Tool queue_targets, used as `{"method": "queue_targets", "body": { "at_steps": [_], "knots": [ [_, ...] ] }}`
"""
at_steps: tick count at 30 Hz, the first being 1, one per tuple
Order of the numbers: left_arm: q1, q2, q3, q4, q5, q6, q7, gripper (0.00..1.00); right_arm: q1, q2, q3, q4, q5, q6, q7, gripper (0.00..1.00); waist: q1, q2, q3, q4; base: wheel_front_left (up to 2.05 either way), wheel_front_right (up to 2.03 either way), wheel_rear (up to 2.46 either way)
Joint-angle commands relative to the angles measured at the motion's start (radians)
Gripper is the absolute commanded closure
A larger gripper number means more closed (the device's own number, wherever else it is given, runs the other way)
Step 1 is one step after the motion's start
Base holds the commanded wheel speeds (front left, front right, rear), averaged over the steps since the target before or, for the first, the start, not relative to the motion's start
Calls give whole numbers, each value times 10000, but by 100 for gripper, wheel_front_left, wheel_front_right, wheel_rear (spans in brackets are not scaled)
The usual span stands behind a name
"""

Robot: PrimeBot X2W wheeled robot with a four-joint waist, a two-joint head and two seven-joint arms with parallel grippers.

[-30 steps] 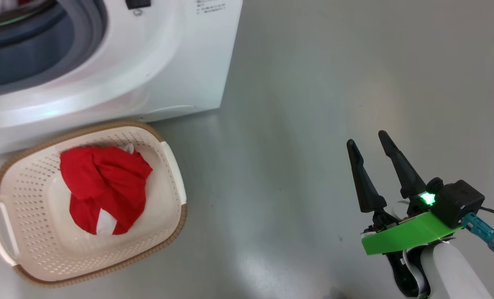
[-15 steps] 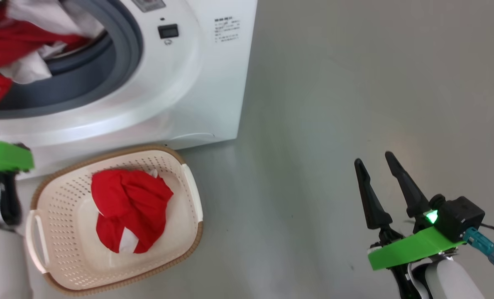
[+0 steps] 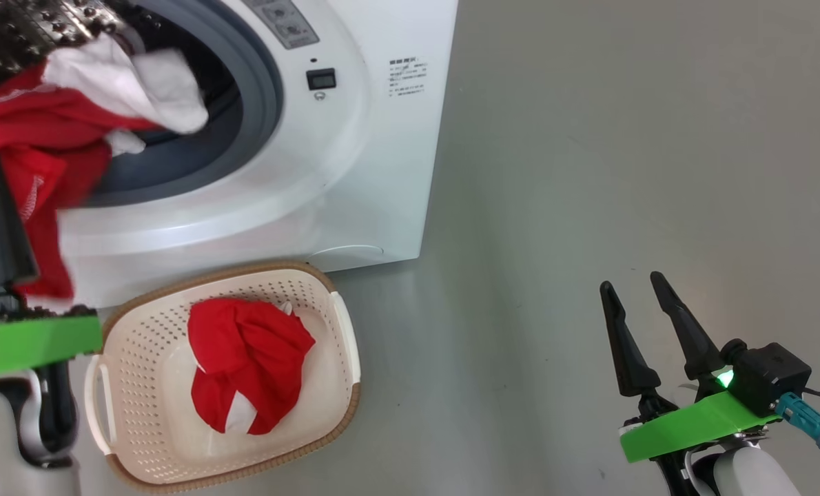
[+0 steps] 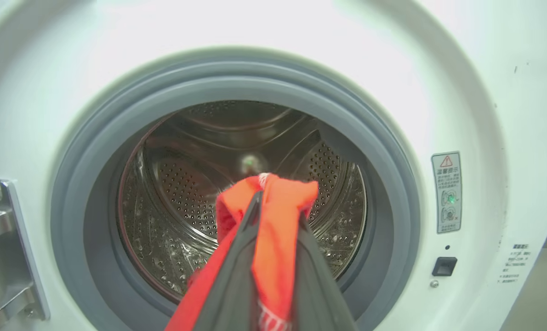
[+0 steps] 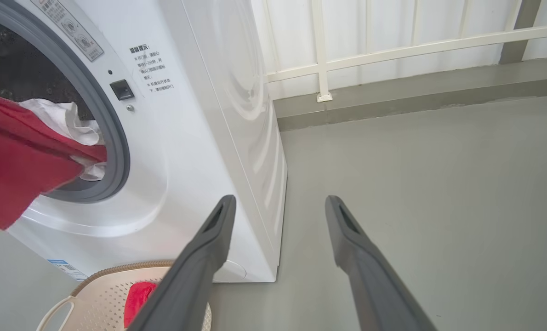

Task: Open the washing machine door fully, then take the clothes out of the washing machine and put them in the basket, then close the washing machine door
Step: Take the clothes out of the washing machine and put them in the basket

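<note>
A red-and-white garment is seen hanging out of the mouth of the washing machine at the upper left of the head frame, pinched between the clenched fingers of the left gripper, which is held before the steel drum at the centre of the left wrist frame. A second red garment is found lying in the basket at the lower left, just in front of the machine on the grey floor. The right gripper is held at the lower right, well apart from it all, fingers spread and nothing grasped.
</note>
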Motion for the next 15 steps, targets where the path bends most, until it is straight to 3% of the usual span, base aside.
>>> {"method": "queue_targets", "body": {
  "at_steps": [1,9,15],
  "knots": [
    [187,259,214,-481,96,-52,-49,100,128,-14,171,-237,-32,65,-63,0,0,0,-20,37,0,0,0],
    [840,-133,373,-2445,144,-53,-49,100,97,-14,77,-296,-32,65,-63,0,0,0,43,130,0,0,0],
    [1170,-245,228,-2344,239,-53,-49,100,60,-14,102,-286,-35,65,-63,0,0,0,141,155,0,0,0]
  ]
}}
